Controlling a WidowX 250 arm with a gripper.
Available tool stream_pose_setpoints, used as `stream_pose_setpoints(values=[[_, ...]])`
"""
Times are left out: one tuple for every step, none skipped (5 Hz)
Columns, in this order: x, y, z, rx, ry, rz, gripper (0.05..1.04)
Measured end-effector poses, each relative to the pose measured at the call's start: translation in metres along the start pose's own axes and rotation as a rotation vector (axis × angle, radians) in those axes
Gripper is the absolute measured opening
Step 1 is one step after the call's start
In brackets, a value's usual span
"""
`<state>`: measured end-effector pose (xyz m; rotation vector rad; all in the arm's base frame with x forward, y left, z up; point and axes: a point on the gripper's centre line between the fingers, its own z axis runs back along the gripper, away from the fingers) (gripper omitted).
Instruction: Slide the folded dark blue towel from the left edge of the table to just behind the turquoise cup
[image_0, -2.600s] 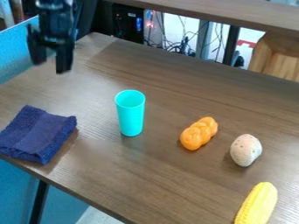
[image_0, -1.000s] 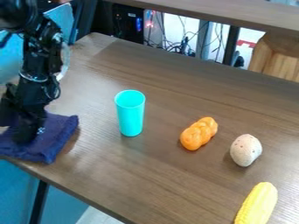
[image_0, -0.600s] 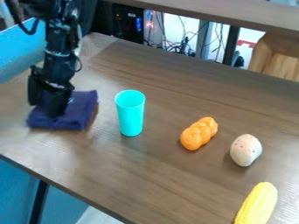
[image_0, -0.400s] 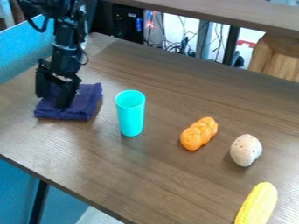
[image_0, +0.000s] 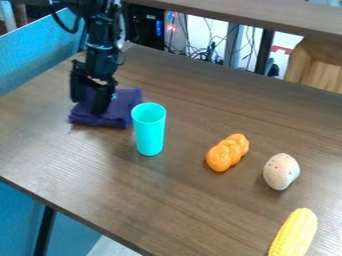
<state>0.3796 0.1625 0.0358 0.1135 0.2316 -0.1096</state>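
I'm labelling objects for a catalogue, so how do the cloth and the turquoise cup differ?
The cloth is dark blue, while the cup is bright turquoise. The cloth lies low and folded; the cup stands upright, taller and open at the top. The gripper is down at the cloth, its fingers apart, whereas it stands clear of the cup. Both are on the wooden table.

So the dark navy-purple cloth (image_0: 122, 109) is looking pretty soft, folded up into a thick, squarish little pad. It's lying flat, kinda rumpled on top, and it's sitting just behind and to the left of the turquoise cup (image_0: 149, 131) from the camera's side, its right edge almost lining up with the rim.
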Motion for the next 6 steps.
stream_pose_setpoints(values=[[0.012,-0.013,0.012,-0.067,-0.072,-0.042,1.004],[0.015,-0.014,0.043,-0.171,-0.163,-0.016,1.004],[0.004,0.003,0.072,-0.202,-0.255,0.043,1.004],[-0.022,0.006,0.083,-0.161,-0.267,0.014,1.004],[-0.062,0.003,0.073,-0.104,-0.251,-0.042,1.004],[-0.090,-0.001,0.051,-0.046,-0.225,-0.069,1.004]])
